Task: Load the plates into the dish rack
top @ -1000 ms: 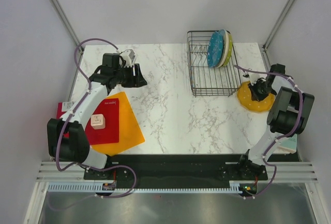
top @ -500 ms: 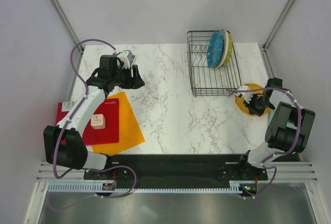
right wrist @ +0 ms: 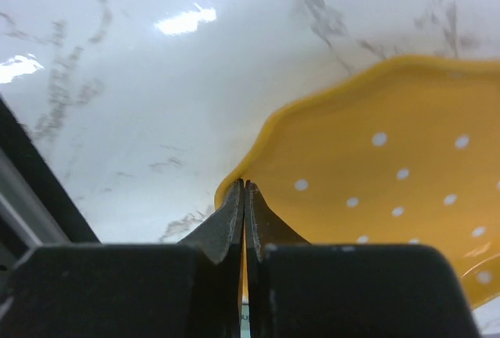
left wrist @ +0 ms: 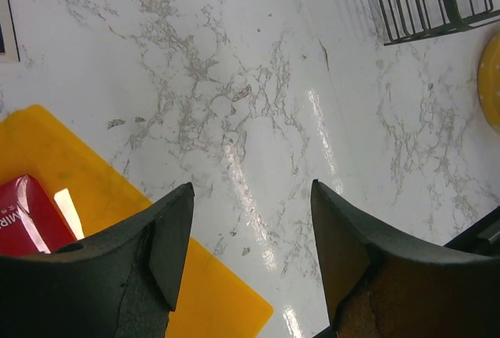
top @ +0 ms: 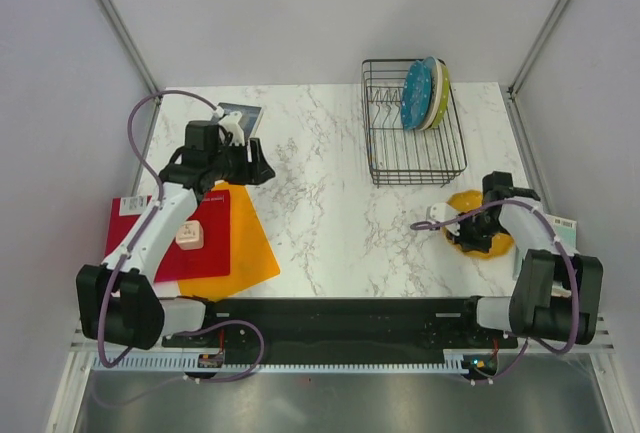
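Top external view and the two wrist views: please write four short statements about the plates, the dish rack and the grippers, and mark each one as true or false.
1. The orange plate stands inside the dish rack. False: it is outside the rack, on the rack's near side.
2. The right gripper is shut on the rim of the orange plate. True.
3. The left gripper is open and holds nothing. True.
4. The dish rack has no plates in it. False: the teal plate stands upright at the rack's far right, with other plates close behind it.
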Robot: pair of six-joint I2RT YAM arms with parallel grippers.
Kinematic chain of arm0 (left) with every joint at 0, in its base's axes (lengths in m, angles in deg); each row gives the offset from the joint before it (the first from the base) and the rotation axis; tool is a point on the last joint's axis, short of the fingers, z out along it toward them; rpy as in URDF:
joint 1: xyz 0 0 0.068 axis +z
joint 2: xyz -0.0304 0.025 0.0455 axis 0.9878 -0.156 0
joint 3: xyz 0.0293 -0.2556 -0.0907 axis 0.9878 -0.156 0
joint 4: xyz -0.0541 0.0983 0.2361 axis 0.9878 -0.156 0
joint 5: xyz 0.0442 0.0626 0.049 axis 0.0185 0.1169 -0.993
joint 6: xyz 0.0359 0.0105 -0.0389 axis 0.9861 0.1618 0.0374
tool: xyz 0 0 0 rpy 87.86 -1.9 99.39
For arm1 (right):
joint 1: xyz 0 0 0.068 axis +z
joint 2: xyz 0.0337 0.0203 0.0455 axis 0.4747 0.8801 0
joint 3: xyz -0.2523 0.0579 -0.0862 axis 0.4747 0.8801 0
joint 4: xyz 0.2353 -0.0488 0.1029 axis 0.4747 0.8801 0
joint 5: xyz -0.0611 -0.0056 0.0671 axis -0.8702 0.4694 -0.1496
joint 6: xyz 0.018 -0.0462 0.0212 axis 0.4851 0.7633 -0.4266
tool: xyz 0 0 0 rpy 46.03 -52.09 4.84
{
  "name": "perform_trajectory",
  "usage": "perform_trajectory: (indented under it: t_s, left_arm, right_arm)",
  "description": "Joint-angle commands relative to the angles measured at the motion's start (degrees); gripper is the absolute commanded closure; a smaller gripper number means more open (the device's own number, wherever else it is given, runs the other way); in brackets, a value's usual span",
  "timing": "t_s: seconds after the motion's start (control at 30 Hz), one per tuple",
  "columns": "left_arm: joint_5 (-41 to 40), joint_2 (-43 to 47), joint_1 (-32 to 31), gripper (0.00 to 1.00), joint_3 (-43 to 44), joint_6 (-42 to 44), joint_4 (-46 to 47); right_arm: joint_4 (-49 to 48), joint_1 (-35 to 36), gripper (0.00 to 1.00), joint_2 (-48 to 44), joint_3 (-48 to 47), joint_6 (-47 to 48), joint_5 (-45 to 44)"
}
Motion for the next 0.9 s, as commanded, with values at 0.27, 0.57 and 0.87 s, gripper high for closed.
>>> perform_trajectory:
  t_s: [0.27, 0.57, 0.87]
  left_arm:
    - [4.6, 11.0, 7.5, 0.31, -5.1, -2.7, -0.4]
    - [7.3, 18.1, 14.0, 0.31, -7.4, -5.5, -2.3]
    - [8.3, 21.6, 16.9, 0.23, -10.3, -8.5, -4.5]
  right_arm:
    - [-2.8, 22.9, 0.95, 3.7, -1.8, -15.2, 2.5]
    - [-11.1, 39.3, 0.94, 15.0, -10.6, -25.8, 2.9]
    - [-17.6, 53.2, 0.93, 31.9, -29.5, -36.2, 4.3]
